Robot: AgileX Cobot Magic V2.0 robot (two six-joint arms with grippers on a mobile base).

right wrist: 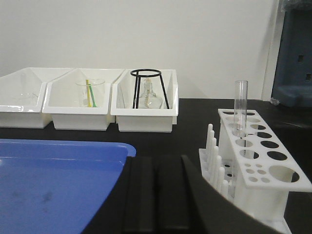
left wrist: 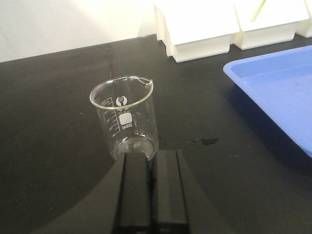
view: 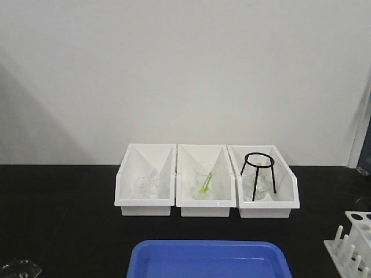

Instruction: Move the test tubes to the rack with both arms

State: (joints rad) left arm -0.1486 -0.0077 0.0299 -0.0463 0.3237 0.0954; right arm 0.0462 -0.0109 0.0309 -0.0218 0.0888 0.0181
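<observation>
One clear test tube [right wrist: 240, 105] stands upright in a back hole of the white rack [right wrist: 256, 197], to the right of my right gripper [right wrist: 155, 160]. That gripper is shut and empty, low over the black table between the blue tray and the rack. The rack also shows at the lower right of the front view [view: 352, 243]. My left gripper [left wrist: 152, 153] is shut and empty, its tips right at the base of an empty glass beaker [left wrist: 124, 114]. Neither arm shows in the front view.
A blue tray [view: 208, 260] lies at the front centre. Three white open-front bins [view: 145, 202] stand at the back with clear glassware, green and yellow sticks [view: 205, 184] and a black tripod stand [view: 259, 174]. The beaker stands at the front left [view: 20, 270].
</observation>
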